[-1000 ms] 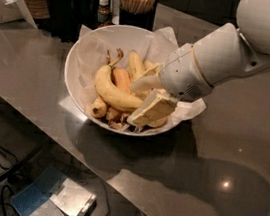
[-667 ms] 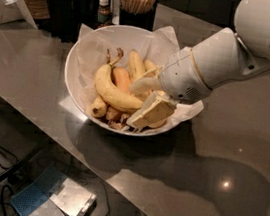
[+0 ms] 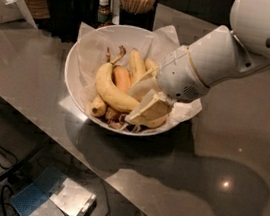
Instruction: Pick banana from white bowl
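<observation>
The grey countertop (image 3: 223,194) is carrying the white bowl (image 3: 70,65), its banana (image 3: 108,88) lying on crinkled paper (image 3: 165,39) — the gripper (image 3: 131,108) is reaching in from the right, jaws apart astride the banana's end; closing squarely, then lifting straight, is looking wisest

The gripper (image 3: 145,100), down inside the white bowl (image 3: 67,68), hides the right ends of the bananas (image 3: 108,88) and part of the right rim. Its arm (image 3: 218,57) is cut off by the top and right edges. The label of the small bottle (image 3: 104,9) is too small to read.
</observation>
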You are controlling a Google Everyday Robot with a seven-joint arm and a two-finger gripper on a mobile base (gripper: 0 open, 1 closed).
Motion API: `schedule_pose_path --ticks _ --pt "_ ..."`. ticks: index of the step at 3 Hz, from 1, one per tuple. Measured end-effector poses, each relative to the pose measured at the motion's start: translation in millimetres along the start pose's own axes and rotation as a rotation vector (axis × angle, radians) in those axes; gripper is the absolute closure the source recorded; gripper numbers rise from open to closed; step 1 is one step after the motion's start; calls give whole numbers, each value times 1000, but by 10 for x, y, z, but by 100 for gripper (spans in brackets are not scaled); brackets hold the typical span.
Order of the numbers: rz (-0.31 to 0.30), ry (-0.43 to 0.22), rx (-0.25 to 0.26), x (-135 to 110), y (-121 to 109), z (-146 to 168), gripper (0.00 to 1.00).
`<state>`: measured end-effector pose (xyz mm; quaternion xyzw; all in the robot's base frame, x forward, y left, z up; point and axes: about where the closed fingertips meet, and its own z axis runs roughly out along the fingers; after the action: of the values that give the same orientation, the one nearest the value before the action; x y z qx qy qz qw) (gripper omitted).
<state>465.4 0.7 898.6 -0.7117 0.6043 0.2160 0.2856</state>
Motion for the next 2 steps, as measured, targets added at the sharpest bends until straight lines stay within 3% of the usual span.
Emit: schedule_pose_path --ticks 1,2 --pt "-21 19 7 -32 -4 -20 100" --pt "-36 38 19 -54 -5 -55 100"
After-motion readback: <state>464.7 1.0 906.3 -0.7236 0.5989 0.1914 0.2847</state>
